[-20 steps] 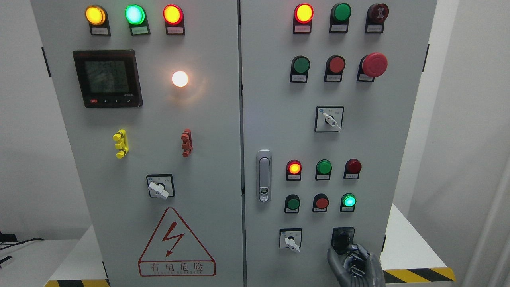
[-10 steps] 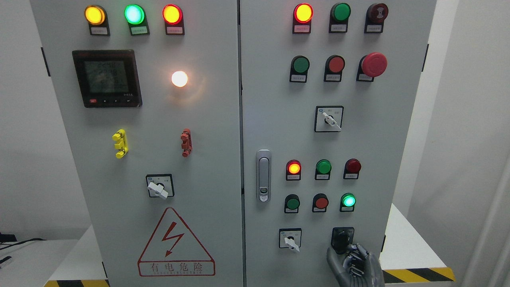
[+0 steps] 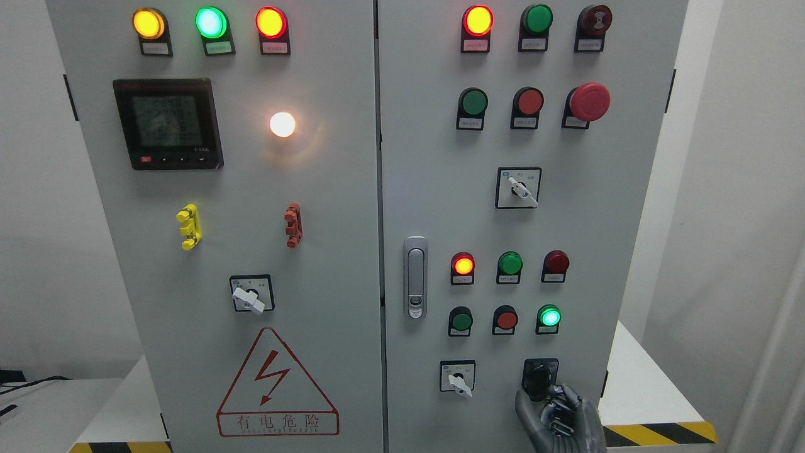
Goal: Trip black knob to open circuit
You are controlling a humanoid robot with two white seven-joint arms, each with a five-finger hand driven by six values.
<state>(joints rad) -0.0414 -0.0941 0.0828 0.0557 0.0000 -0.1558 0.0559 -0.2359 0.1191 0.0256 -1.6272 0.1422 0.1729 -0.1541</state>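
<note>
The cabinet doors [image 3: 352,264] are finished in smooth, matt grey painted metal. The door latch [image 3: 415,277] is seen in satin silvery metal. The black knob [image 3: 538,377] appears as glossy plastic, and the right hand [image 3: 560,418] is formed of dull grey metal-looking segments.

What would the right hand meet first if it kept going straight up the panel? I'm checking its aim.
Probably the black knob: the right hand sits just below it, fingers reaching its lower edge, though contact is unclear.
</note>
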